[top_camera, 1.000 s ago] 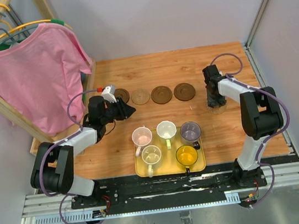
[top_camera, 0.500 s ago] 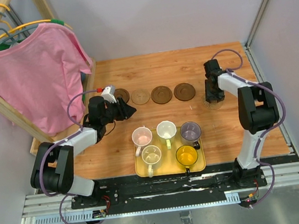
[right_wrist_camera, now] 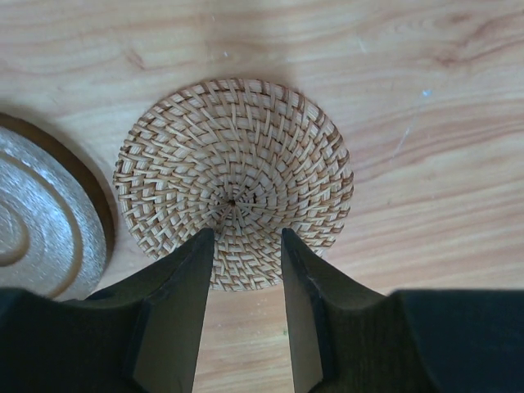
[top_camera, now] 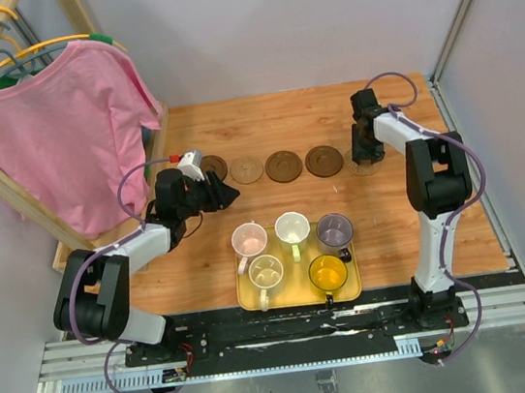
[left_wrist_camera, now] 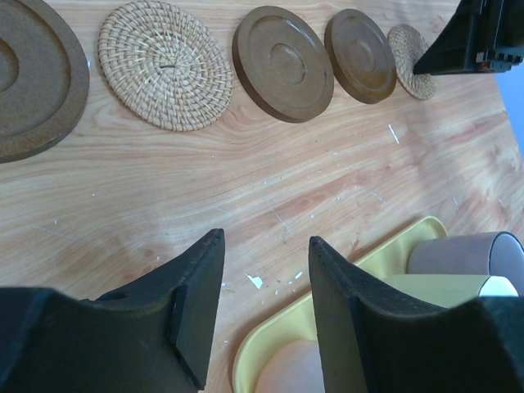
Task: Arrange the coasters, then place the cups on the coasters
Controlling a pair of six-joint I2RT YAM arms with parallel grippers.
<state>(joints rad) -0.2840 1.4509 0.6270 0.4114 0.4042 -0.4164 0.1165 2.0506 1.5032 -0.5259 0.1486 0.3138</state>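
Observation:
Five coasters lie in a row at the back of the table: dark brown [top_camera: 215,170], woven tan [top_camera: 247,169], brown [top_camera: 284,166], brown [top_camera: 324,160], and a woven one [top_camera: 363,167] at the right end. My right gripper [right_wrist_camera: 243,233] stands straight over that woven coaster [right_wrist_camera: 233,180], open, its tips above the coaster's near half. My left gripper [left_wrist_camera: 266,246] is open and empty, low over bare wood between the row and the tray. Five cups sit in the yellow tray [top_camera: 248,301]: pink [top_camera: 248,240], cream [top_camera: 291,226], purple [top_camera: 334,231], white-green [top_camera: 265,272], amber [top_camera: 328,271].
A wooden rack with a pink shirt [top_camera: 62,127] stands at the back left, close to my left arm. The table's right edge meets a grey wall [top_camera: 497,124]. In the left wrist view the tray's rim [left_wrist_camera: 385,254] lies just beyond my fingertips.
My right gripper has moved back and left, and the woven coaster now lies at the right end of the row. My left gripper's jaws have widened; that arm stayed put.

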